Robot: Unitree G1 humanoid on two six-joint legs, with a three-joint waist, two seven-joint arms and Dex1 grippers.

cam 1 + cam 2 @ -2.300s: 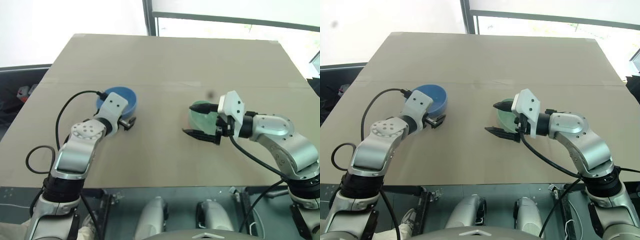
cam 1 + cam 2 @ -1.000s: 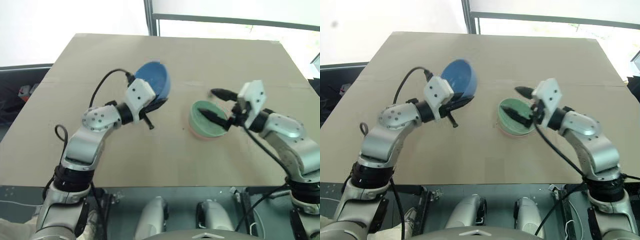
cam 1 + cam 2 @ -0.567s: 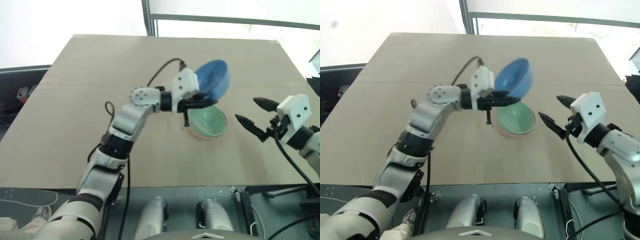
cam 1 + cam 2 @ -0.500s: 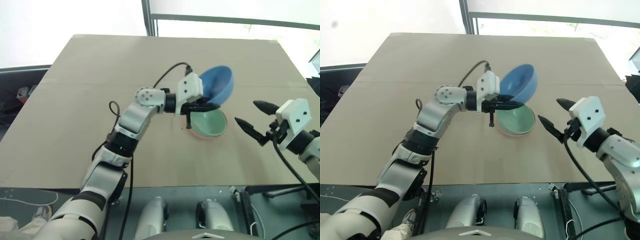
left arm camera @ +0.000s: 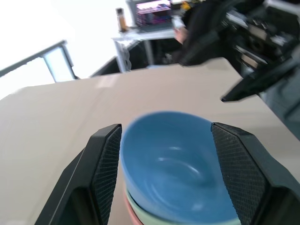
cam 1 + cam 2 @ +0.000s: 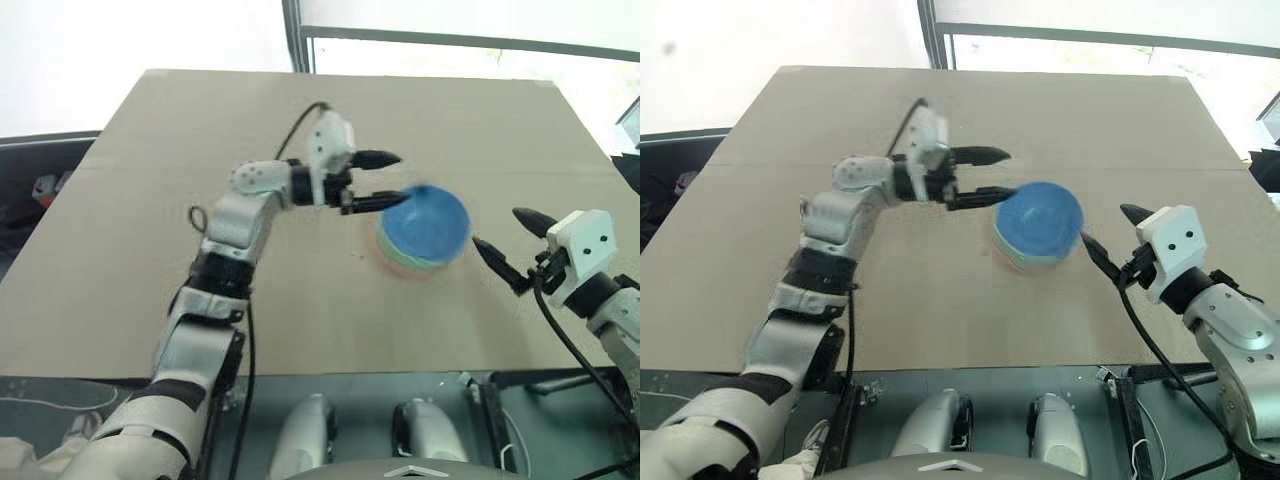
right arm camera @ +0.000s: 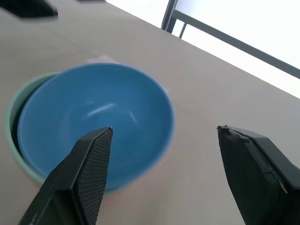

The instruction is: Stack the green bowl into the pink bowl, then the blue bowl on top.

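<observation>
Three bowls nested on the surface; both sets of fingers spread and empty.

The blue bowl (image 6: 424,227) sat uppermost and slightly tilted, glossy sky blue, inside the green bowl (image 5: 154,212), whose mint rim showed beneath; a thin salmon edge of the pink bowl (image 5: 131,213) lay lowest, on the tan surface (image 6: 300,290). The right gripper (image 6: 505,245) was level beside the stack, fingers apart. Beyond, the left gripper (image 6: 380,182) pointed rightward at the blue bowl's rim, fingers apart, holding nothing.
</observation>
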